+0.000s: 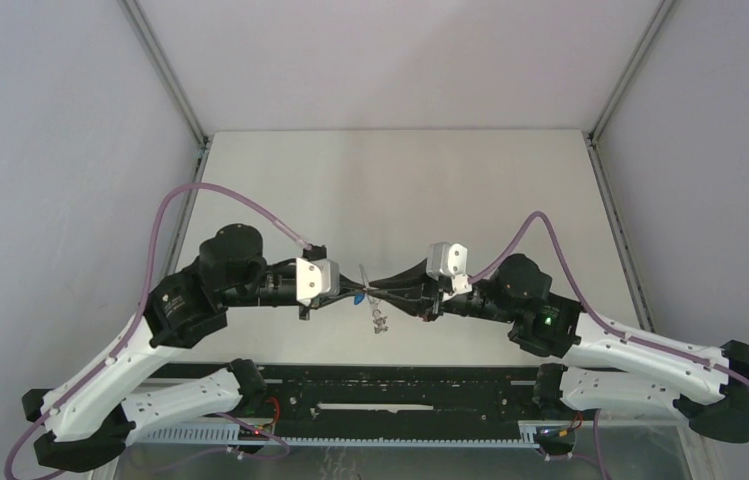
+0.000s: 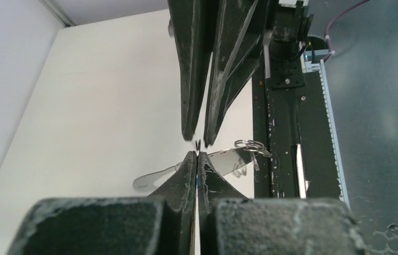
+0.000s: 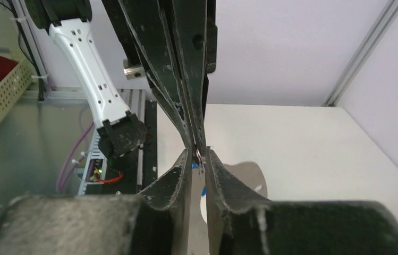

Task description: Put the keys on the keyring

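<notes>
Top view, left to right: left gripper (image 1: 361,289) points to 3 o'clock, right gripper (image 1: 387,290) points to 9 o'clock, tips nose to nose above the table (image 1: 400,180), toward its 6 o'clock edge. Left jaws are clamped flat together, no gap along the pads. A sliver of blue shows between them in the left wrist view, and just under the tip at 7 o'clock in the top view. That reads as the blue key (image 1: 358,297) pinched there, head inside the jaws. It's too small to give its axis for sure; the blue sliver runs roughly 8 to 2. A thin metal bit (image 2: 198,144) sticks out of the left tips toward 12 in the left wrist view and enters the right gripper's tips. Right jaws: narrow slit at the tips with that metal bit in it; can't tell whether it's pinched or let go. The keyring (image 2: 250,145) sits just beside the meeting tips at 3 o'clock in the left wrist view, nearly edge-on, a flat ellipse with long axis 9 to 3. A beaded piece (image 2: 242,167) dangles from it toward 7. In the top view the same cluster hangs from the meeting point toward 6, long axis 12 to 6. What the ring hangs from is a flat metal plate, partly hidden by the fingers.
</notes>
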